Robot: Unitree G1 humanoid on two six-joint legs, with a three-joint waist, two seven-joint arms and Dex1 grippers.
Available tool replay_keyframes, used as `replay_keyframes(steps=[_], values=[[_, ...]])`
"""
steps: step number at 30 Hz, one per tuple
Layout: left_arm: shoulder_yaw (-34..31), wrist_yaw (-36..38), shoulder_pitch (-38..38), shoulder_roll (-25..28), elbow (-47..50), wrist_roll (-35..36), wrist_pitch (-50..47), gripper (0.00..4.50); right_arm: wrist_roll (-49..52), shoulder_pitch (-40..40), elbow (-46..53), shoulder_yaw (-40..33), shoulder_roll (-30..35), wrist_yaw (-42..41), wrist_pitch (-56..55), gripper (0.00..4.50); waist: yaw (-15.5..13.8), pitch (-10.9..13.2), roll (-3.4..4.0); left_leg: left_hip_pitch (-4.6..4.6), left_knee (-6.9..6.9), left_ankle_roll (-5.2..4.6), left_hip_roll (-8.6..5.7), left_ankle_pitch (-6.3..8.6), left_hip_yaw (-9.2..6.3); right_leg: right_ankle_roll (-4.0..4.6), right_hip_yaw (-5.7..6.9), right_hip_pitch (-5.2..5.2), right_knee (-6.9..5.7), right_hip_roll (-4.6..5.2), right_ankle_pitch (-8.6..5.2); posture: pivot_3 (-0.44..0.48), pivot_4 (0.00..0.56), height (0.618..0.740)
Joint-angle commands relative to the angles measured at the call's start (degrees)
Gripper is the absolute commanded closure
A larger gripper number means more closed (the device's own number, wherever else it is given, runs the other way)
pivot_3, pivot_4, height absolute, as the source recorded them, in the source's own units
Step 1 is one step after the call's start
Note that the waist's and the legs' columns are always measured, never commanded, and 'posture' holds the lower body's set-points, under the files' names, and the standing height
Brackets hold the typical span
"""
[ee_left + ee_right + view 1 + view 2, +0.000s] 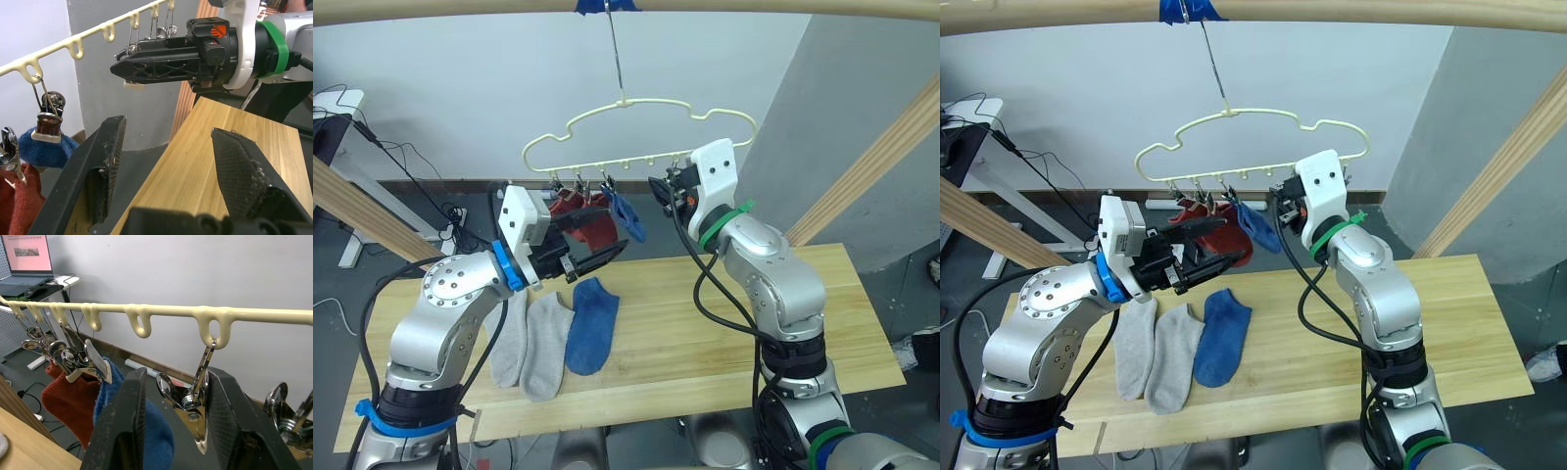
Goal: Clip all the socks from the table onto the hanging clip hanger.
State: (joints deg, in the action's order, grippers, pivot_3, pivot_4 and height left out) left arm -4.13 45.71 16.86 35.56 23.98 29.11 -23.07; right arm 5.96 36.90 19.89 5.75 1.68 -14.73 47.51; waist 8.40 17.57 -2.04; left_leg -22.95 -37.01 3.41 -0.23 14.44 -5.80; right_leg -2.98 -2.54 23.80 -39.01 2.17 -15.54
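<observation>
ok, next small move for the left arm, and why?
Probably lower the empty left gripper, fingers apart, to the blue sock on the table. Three socks lie there; the right gripper already brackets a free clip on the clip hanger.

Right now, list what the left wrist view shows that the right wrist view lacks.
Left wrist view: the left claw open and empty, the right claw side-on. Right wrist view: an open laptop, an empty metal clip close up. Both: the pale-yellow wire clip hanger, a clipped blue knit sock, a rust-red knit sock, the light wooden plank table.
</observation>
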Motion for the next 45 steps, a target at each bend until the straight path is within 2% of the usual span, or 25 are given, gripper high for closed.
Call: replay_keyframes(steps=[1, 14, 16, 19, 22, 30, 32, 35, 38, 42, 45], values=[[0.2, 0.1, 0.4, -0.5, 0.8, 0.1, 1.1, 1.43, 1.3, 1.2, 1.2, -0.5, -0.6, 0.6, -1.5, 2.76, 0.0, 0.0, 0.00, 0.00, 0.00, 0.00, 0.00, 0.00, 0.01, 0.00, 0.00, 0.00, 0.00, 0.00, 0.00, -0.241, 0.256, 0.740], [0.3, 0.1, -0.2, -0.8, 0.9, -0.3, 1.0, 1.43, 2.9, 1.5, 0.6, -1.0, -1.4, 2.0, -2.2, 2.76, 0.1, 0.0, 0.00, 0.00, 0.00, 0.00, 0.00, 0.00, 0.00, 0.00, 0.00, 0.00, -0.01, 0.00, 0.00, -0.238, 0.258, 0.740], [0.3, 0.0, -0.4, -0.8, 0.9, -0.4, 1.0, 1.43, 3.0, 1.5, 0.5, -1.1, -1.4, 2.1, -2.3, 3.12, 0.1, 0.0, 0.00, 0.00, 0.00, 0.00, 0.00, 0.00, 0.00, 0.00, 0.00, 0.00, -0.01, 0.00, 0.00, -0.238, 0.260, 0.740], [0.3, -0.5, -0.9, -1.2, 0.8, -0.6, 1.1, 1.43, 3.1, 1.5, 0.4, -1.1, -1.4, 2.4, -2.6, 3.94, 0.1, 0.0, 0.00, 0.00, 0.00, 0.00, 0.00, 0.00, 0.00, 0.00, 0.00, 0.00, -0.01, 0.00, 0.00, -0.238, 0.260, 0.740], [0.4, -1.6, -2.1, -1.6, 0.7, -1.8, 1.1, 1.43, 3.3, 1.5, 0.4, -1.1, -1.3, 2.5, -2.9, 4.49, 0.0, 0.0, 0.00, 0.00, 0.00, 0.00, 0.00, 0.00, 0.01, 0.00, -0.01, 0.00, -0.01, 0.00, 0.00, -0.238, 0.260, 0.740], [1.3, -6.4, -8.7, -4.2, 1.8, -5.6, 1.2, 1.43, 3.4, 1.6, 0.0, -1.1, -1.2, 2.5, -3.3, 4.49, 0.1, 0.0, 0.02, -0.01, 0.00, 0.00, 0.01, 0.00, 0.00, 0.00, -0.01, 0.01, -0.01, 0.00, 0.00, -0.241, 0.260, 0.740], [0.6, -11.9, -12.5, -7.1, 1.9, -6.2, -2.0, 1.43, 3.4, 1.7, 0.0, -1.1, -1.2, 2.5, -3.3, 4.49, 0.2, 0.0, 0.05, 0.00, 0.00, 0.00, 0.03, 0.00, 0.04, 0.00, -0.04, 0.02, -0.01, 0.01, 0.00, -0.241, 0.260, 0.740], [3.0, -15.0, -18.0, -9.1, 1.8, -10.9, 1.2, 0.86, 3.5, 1.6, 0.1, -1.0, -1.1, 2.4, -3.3, 4.50, 0.4, 0.0, 0.04, -0.01, 0.00, -0.01, 0.10, 0.00, 0.04, 0.00, -0.05, 0.03, 0.00, 0.02, 0.00, -0.241, 0.260, 0.740], [6.1, -19.7, -22.2, -11.5, -1.3, -18.5, 7.6, 0.01, 3.5, 1.6, 0.1, -0.8, -1.0, 2.2, -3.3, 4.50, 0.5, -0.1, 0.09, -0.01, 0.01, -0.01, 0.10, 0.00, 0.02, 0.02, -0.04, 0.05, -0.03, 0.01, 0.01, -0.243, 0.260, 0.740], [8.6, -23.6, -24.4, -16.5, -6.5, -21.7, 10.6, 0.01, 3.5, 1.4, 0.1, -0.5, -0.9, 2.0, -3.2, 4.50, 0.5, -0.1, 0.10, -0.01, -0.04, -0.02, 0.05, 0.00, 0.06, 0.02, -0.07, 0.02, -0.03, 0.05, 0.04, -0.242, 0.262, 0.740], [7.5, -30.5, -22.8, -21.2, -12.3, -24.7, 10.7, 0.01, 3.7, 1.4, 0.1, -0.1, -1.0, 1.7, -3.0, 4.50, 0.5, -0.1, 0.10, 0.00, -0.04, -0.03, 0.03, -0.01, 0.05, 0.04, -0.04, 0.03, -0.05, 0.04, 0.05, -0.242, 0.262, 0.740]])
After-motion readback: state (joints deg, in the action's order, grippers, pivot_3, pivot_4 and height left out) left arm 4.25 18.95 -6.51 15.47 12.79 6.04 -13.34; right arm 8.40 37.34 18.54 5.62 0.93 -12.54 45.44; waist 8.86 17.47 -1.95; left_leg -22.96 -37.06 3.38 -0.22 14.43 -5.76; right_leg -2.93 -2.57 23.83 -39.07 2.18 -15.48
